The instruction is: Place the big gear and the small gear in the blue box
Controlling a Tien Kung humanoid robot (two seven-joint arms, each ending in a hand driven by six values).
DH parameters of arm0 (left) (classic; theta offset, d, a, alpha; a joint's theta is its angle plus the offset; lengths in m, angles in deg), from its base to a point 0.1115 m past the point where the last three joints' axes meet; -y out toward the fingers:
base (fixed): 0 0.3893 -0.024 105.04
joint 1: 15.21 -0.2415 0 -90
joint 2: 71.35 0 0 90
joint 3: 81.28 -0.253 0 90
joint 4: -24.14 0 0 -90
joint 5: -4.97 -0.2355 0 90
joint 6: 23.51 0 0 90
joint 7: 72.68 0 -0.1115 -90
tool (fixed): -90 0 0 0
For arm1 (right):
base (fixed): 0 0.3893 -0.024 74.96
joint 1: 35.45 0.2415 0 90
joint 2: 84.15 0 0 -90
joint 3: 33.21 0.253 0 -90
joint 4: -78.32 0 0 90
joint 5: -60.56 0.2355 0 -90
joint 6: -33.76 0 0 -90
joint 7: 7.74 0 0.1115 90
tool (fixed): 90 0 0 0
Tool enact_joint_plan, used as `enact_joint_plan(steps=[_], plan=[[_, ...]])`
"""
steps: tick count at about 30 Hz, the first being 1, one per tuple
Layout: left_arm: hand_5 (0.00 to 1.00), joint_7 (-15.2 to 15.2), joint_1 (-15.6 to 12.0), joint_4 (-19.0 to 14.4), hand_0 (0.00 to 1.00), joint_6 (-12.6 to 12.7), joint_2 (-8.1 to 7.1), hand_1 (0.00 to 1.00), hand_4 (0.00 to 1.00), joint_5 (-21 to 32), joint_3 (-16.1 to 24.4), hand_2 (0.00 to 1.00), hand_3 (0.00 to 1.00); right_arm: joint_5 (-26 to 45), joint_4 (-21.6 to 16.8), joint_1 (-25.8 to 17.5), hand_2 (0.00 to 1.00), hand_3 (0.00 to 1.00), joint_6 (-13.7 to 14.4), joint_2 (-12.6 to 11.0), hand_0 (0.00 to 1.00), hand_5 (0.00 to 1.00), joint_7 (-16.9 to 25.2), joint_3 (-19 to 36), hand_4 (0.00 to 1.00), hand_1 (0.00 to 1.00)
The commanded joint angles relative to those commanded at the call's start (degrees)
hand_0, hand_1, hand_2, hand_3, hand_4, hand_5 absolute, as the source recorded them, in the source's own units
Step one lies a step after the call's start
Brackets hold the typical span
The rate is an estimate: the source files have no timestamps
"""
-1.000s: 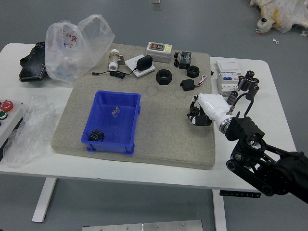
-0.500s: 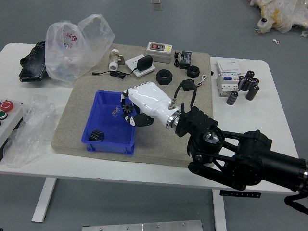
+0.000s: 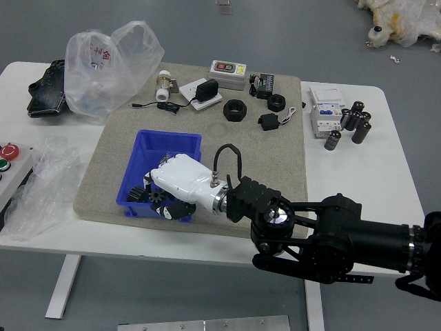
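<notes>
At the counter's (image 3: 103, 249) left edge, clear plastic bag (image 3: 107, 79) toward the far corner; rightward, blue box (image 3: 193, 150) on the grey mat (image 3: 255, 162), with the big gear (image 3: 137, 194) inside at the box's near left corner. Just beside it, my right hand (image 3: 180, 181) reaches in over the box's near right part, fingers closed on the small gear (image 3: 157, 196); whether that gear touches the box floor, I cannot tell. Farther right, two black rings (image 3: 235, 110) lie toward the mat's far edge, dark cylinders (image 3: 360, 132) near the counter's right edge.
</notes>
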Motion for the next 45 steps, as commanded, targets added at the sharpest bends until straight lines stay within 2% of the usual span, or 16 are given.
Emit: enact_joint_plan(steps=[3, 4, 11, 17, 23, 27, 28, 32, 33, 34, 39, 40, 45], plan=[[0.204, -0.1, 0.1, 0.0, 0.591, 0.0, 0.00, 0.445, 0.662, 0.0, 0.0, 0.501, 0.640, -0.2, 0.0, 0.0, 0.811, 0.763, 0.5, 0.0, 0.598, 0.120, 0.0, 0.3, 0.418, 0.722], [0.205, -0.1, 0.1, 0.0, 0.591, 0.0, 0.02, 0.445, 0.661, 0.1, 0.0, 0.502, 0.640, -0.3, 0.0, -0.1, 0.822, 0.783, 0.6, 0.1, 0.599, 0.142, 0.0, 0.4, 0.480, 0.741], [0.205, 0.0, 0.0, 0.0, 0.591, 0.0, 0.11, 0.445, 0.661, 0.1, 0.0, 0.501, 0.640, -0.1, 0.3, -0.4, 0.823, 0.772, 0.9, 0.1, 0.594, 0.154, -0.1, 0.7, 0.493, 0.743], [0.206, 0.0, -0.1, 0.0, 0.591, 0.1, 0.06, 0.445, 0.661, 0.1, -0.1, 0.501, 0.640, -0.2, -0.2, -2.1, 0.821, 0.769, 1.3, -1.2, 0.592, 0.157, 0.1, 5.5, 0.500, 0.743], [0.206, -0.1, -0.2, 0.0, 0.591, 0.1, 0.21, 0.446, 0.661, 0.5, -0.3, 0.501, 0.640, 1.9, -1.4, -6.4, 0.822, 0.765, 2.6, -5.2, 0.590, 0.149, 1.2, 14.8, 0.517, 0.742], [0.206, -0.2, -0.2, 0.0, 0.591, 0.2, 0.23, 0.446, 0.661, 0.8, -0.5, 0.501, 0.640, 5.5, -2.3, -10.2, 0.822, 0.765, 4.1, -8.3, 0.590, 0.149, 3.7, 22.2, 0.517, 0.742], [0.208, -0.2, -0.1, 0.0, 0.591, 0.2, 0.22, 0.445, 0.661, 0.9, -0.5, 0.501, 0.639, 6.5, -2.5, -11.2, 0.819, 0.792, 4.5, -9.0, 0.603, 0.295, 4.5, 24.2, 0.670, 0.753], [0.208, -0.4, 0.0, 0.1, 0.591, 0.4, 0.21, 0.445, 0.661, 1.5, -1.0, 0.501, 0.639, 11.4, -3.1, -16.1, 0.819, 0.792, 5.3, -11.6, 0.603, 0.295, 8.6, 33.0, 0.670, 0.753], [0.208, -0.5, 0.1, 0.1, 0.591, 0.4, 0.21, 0.445, 0.661, 1.6, -1.0, 0.501, 0.639, 12.6, -3.2, -17.1, 0.819, 0.792, 5.3, -12.1, 0.603, 0.295, 9.6, 34.9, 0.670, 0.753], [0.208, -0.5, 0.1, 0.1, 0.591, 0.4, 0.21, 0.444, 0.661, 1.6, -1.0, 0.501, 0.639, 13.9, -3.2, -18.2, 0.824, 0.823, 5.3, -12.5, 0.645, 0.350, 10.5, 36.8, 0.730, 0.781], [0.208, -0.5, 0.2, 0.2, 0.591, 0.3, 0.15, 0.444, 0.661, 1.6, -1.1, 0.501, 0.639, 21.8, -3.4, -24.5, 0.824, 0.823, 4.5, -14.4, 0.645, 0.350, 16.6, 47.3, 0.730, 0.781], [0.207, -0.5, 0.2, 0.2, 0.591, 0.3, 0.14, 0.456, 0.661, 1.6, -1.1, 0.506, 0.639, 22.9, -3.5, -25.4, 0.839, 0.827, 4.2, -14.6, 0.737, 0.476, 17.4, 48.8, 0.802, 0.829], [0.207, -0.6, 0.9, 0.2, 0.591, 0.2, 0.02, 0.456, 0.661, 1.7, -1.3, 0.506, 0.639, 31.8, -3.2, -31.8, 0.839, 0.827, 2.3, -15.5, 0.737, 0.476, 23.4, 57.9, 0.802, 0.829]])
